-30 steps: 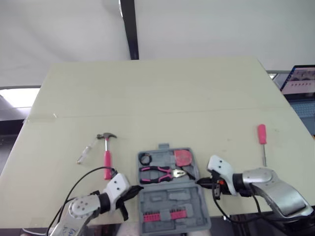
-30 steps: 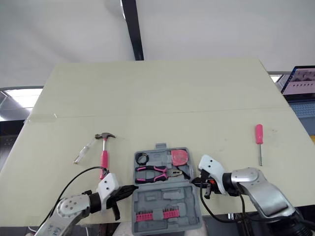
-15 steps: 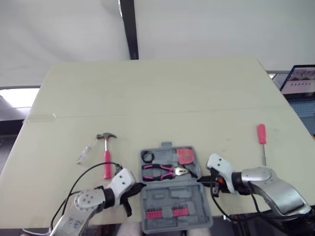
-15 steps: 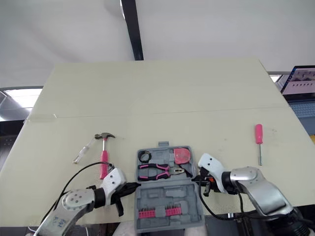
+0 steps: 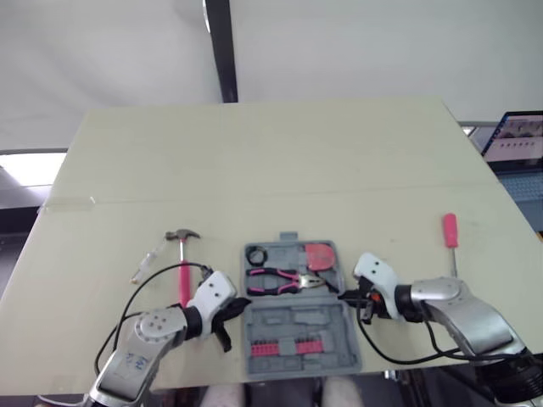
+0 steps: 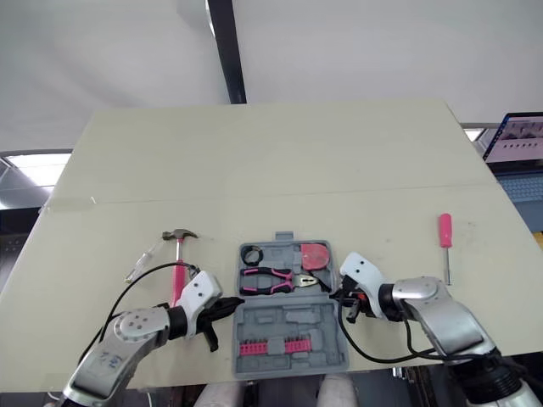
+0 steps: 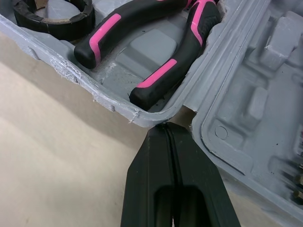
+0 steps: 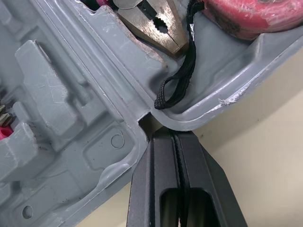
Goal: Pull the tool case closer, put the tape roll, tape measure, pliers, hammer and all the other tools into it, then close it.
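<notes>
Near the front edge of the pale yellow-green tabletop point(image 5: 280, 161), the grey tool case point(image 5: 299, 325) lay open, with the tape roll point(image 5: 255, 254), pliers point(image 5: 284, 278) and tape measure point(image 5: 319, 254) in its far half. The left fingers point(image 7: 151, 179) were pressed together, tips at the hinge notch on the case's left side; the right fingers point(image 8: 161, 175) were pressed together at the right notch. The hammer point(image 5: 184, 267) lay just left of the case, a clear-handled screwdriver point(image 5: 149, 259) beyond it, and a pink screwdriver point(image 5: 450, 237) well apart on the right. A faint seam crossed the tabletop. Behind stood a white backdrop, a dark post point(image 5: 222, 47) and, at the right, a lit screen point(image 5: 517, 140).
</notes>
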Motion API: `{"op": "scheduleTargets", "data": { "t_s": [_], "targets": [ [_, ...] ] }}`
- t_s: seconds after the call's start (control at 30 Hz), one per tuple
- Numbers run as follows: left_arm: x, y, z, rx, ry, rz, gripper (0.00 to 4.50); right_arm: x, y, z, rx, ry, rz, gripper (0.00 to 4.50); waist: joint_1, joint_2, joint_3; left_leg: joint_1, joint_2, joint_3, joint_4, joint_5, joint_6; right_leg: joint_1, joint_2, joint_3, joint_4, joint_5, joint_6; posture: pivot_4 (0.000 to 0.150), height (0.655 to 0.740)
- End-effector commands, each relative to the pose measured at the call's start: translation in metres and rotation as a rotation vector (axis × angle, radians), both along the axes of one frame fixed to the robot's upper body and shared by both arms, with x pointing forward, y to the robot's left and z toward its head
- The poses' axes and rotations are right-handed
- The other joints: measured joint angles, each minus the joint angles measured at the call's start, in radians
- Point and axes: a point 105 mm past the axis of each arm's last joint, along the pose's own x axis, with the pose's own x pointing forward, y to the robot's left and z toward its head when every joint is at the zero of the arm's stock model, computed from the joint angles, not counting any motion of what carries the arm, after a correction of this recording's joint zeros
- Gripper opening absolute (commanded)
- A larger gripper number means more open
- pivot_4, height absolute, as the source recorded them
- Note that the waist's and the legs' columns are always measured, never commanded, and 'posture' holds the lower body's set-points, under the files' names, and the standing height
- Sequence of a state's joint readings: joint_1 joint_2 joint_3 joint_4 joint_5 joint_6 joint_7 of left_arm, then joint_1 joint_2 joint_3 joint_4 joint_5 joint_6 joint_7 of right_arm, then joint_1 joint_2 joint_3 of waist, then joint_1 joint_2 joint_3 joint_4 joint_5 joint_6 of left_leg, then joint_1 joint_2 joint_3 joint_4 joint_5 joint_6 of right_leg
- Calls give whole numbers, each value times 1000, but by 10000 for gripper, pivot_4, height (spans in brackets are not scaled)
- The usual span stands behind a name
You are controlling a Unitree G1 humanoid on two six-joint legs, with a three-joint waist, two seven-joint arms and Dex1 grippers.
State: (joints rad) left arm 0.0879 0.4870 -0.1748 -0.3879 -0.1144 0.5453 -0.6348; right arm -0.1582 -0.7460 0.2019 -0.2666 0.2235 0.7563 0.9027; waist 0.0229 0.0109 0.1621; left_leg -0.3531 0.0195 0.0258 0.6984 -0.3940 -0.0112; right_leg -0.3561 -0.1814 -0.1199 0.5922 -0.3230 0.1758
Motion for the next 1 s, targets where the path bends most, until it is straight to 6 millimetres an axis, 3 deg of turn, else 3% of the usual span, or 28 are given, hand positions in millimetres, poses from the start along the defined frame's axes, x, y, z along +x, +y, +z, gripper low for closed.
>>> {"op": "scheduleTargets", "data": {
  "t_s": [0.03,0.53,1.0],
  "targets": [
    [2,-15,17,-53,-62,-53,0,4,5,0,-1,-28,5,701,0,0,0,0,0,0,0,0,0,0,0,0,0,0,0,1500,7400],
    [4,-12,9,-35,-72,-19,0,17,1,4,-16,-74,-39,701,-1,0,0,0,0,0,0,0,0,0,0,0,0,0,0,1500,7400],
    [18,-4,6,-21,-111,24,0,20,1,5,-26,-95,-47,701,-1,0,0,0,0,0,0,0,0,0,0,0,0,0,0,1500,7400]
  ]
}}
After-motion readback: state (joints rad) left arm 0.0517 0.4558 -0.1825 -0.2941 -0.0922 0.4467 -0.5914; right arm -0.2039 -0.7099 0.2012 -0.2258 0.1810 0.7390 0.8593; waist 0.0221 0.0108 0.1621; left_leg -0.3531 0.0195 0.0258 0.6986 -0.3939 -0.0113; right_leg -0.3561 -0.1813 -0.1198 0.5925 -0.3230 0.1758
